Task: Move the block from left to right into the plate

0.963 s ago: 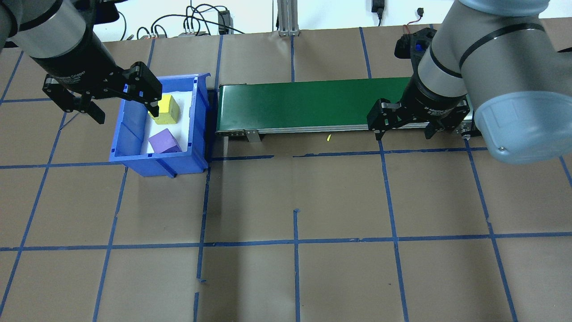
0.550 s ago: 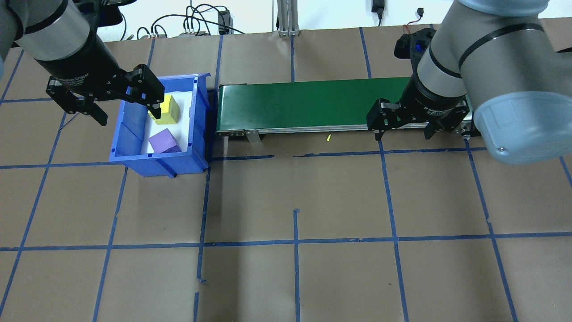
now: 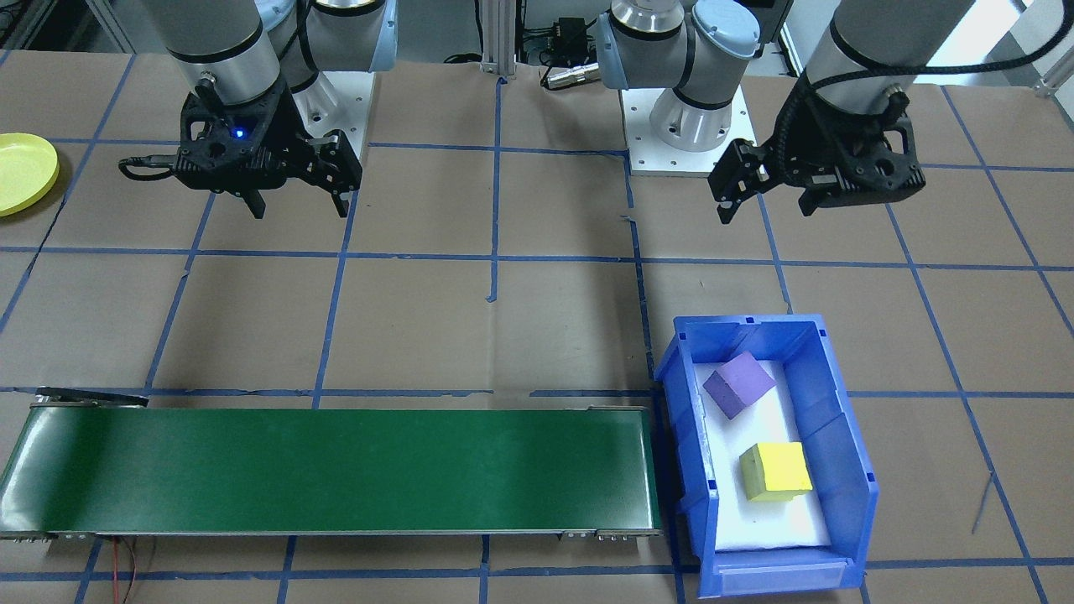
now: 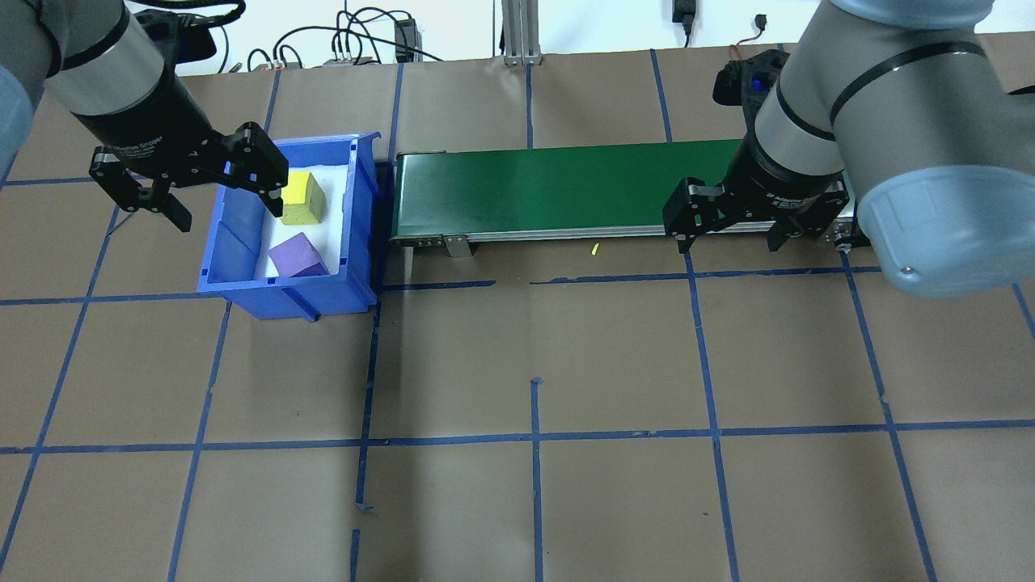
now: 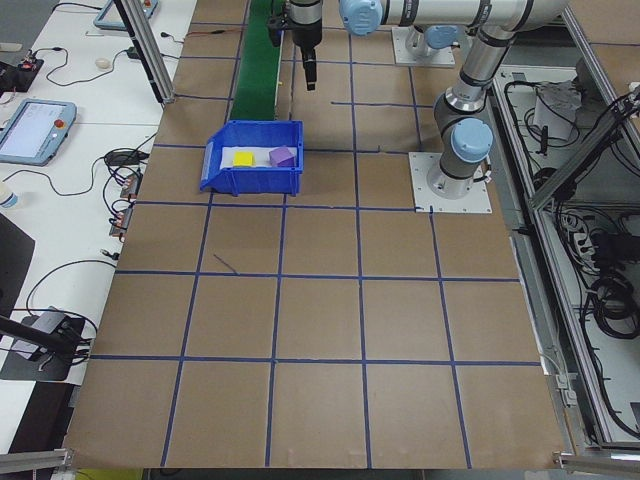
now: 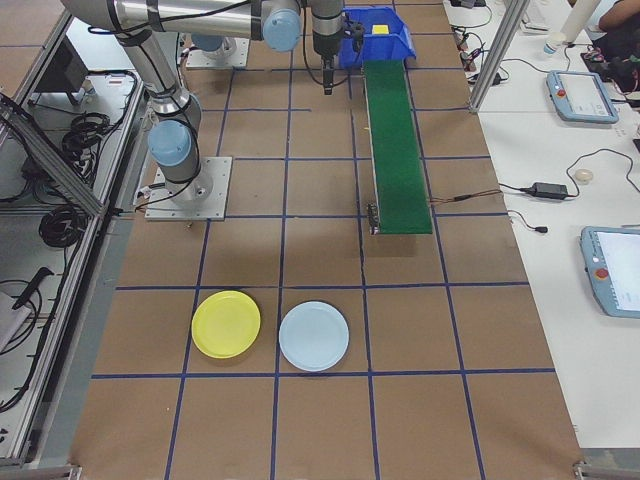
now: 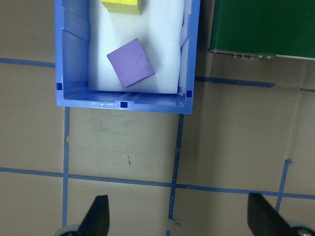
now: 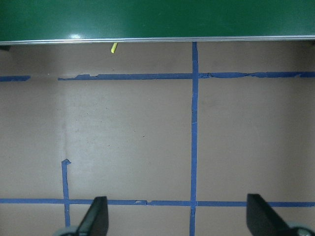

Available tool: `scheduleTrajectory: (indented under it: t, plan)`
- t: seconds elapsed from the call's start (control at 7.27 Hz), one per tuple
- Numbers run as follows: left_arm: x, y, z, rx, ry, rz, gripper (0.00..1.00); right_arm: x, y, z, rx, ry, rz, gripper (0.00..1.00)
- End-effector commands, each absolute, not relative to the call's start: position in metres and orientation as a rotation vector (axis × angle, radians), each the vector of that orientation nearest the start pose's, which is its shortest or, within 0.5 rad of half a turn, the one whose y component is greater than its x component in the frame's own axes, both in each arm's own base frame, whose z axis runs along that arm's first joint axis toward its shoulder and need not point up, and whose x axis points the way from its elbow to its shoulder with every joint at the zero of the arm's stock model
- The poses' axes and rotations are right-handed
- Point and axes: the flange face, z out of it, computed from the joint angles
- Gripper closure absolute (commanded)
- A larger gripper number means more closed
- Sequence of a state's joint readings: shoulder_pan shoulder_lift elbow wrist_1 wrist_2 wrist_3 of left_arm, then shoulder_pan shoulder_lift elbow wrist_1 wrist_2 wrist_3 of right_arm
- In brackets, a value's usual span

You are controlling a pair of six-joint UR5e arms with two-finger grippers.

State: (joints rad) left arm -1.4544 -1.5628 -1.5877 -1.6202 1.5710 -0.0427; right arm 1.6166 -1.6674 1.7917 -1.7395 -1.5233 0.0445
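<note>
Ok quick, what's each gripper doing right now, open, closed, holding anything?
Left gripper: open, empty, near the blue bin.
Right gripper: open, empty, at the green conveyor.

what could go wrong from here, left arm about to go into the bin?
1. The left end effector hangs open beside the blue bin; a finger could catch the bin wall on the way in.
2. The purple block lies at an angle to the walls, and the yellow block lies close by: a grasp could nudge or skew either.
3. The yellow plate has a pale blue plate right beside it, so a wrong drop is possible.
</note>
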Motion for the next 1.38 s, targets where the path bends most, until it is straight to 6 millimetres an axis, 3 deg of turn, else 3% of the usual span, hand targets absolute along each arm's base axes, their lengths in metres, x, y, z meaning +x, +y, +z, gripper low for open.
scheduleTrajectory:
  t: [0.0, 0.28, 0.69, 1.1, 1.24]
  plan:
    - [-0.028, -0.524, 0.434, -0.348, 3.134, 0.146, 0.01, 0.158, -0.446, 0.442, -0.002, 3.091, -0.065, 0.00]
    - [-0.017, -0.560, 0.369, -0.398, 3.126, 0.105, 0.01, 0.157, -0.446, 0.442, 0.001, 3.091, -0.068, 0.00]
    - [-0.023, -0.564, 0.331, -0.705, 3.062, 0.150, 0.01, 0.157, -0.446, 0.442, -0.002, 3.091, -0.068, 0.00]
    - [-0.021, -0.572, 0.277, -0.712, 3.068, 0.094, 0.01, 0.157, -0.446, 0.441, -0.002, 3.091, -0.066, 0.00]
    - [-0.022, -0.574, 0.272, -0.726, 3.065, 0.097, 0.01, 0.157, -0.446, 0.441, -0.002, 3.091, -0.066, 0.00]
